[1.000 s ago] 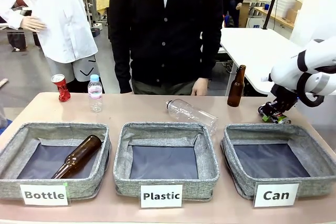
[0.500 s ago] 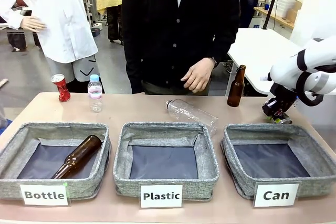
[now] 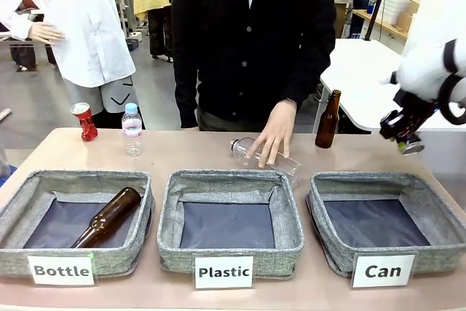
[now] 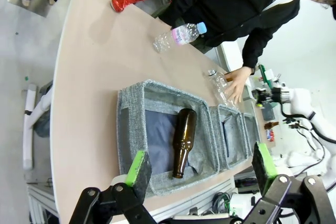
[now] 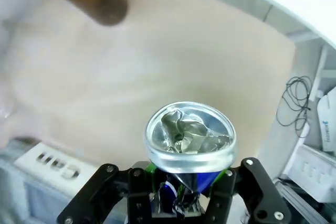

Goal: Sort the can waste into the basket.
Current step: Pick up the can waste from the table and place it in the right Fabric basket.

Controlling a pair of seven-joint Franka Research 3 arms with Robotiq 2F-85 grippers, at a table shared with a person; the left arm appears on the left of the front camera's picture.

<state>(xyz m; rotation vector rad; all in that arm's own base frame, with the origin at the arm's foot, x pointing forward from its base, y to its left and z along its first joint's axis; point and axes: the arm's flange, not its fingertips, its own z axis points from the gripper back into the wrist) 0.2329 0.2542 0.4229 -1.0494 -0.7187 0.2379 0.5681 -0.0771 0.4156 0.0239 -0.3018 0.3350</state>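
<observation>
0 of 2 cans in; the basket [image 3: 378, 180] has a bare bottom.

Right gripper [image 3: 405, 139] is clamped on the dark can [image 5: 189, 137] and holds it off the table [image 3: 218, 156]. The basket's far rim is just below the fingers, and most of the basket lies on their near side. My read: a short carry and a drop are left for this one.

The red can [image 3: 84, 120] is untouched, standing well apart from the right fingers at the far left of the table. It needs a full pick-and-place.

Left gripper [image 4: 201, 162] has its fingers spread wide with nothing between them.

View differences:
- Right wrist shows the grip itself: the crumpled silver top faces the camera and the blue body is pinched between the fingers. In front the can is too small to judge.
- Front gives finger height over the basket, plus a person's hand [image 3: 273, 135] on the clear bottle [image 3: 291, 165].
- Left wrist shows the red can far ahead of the open fingers and a brown bottle [image 4: 184, 140] just ahead of them.
</observation>
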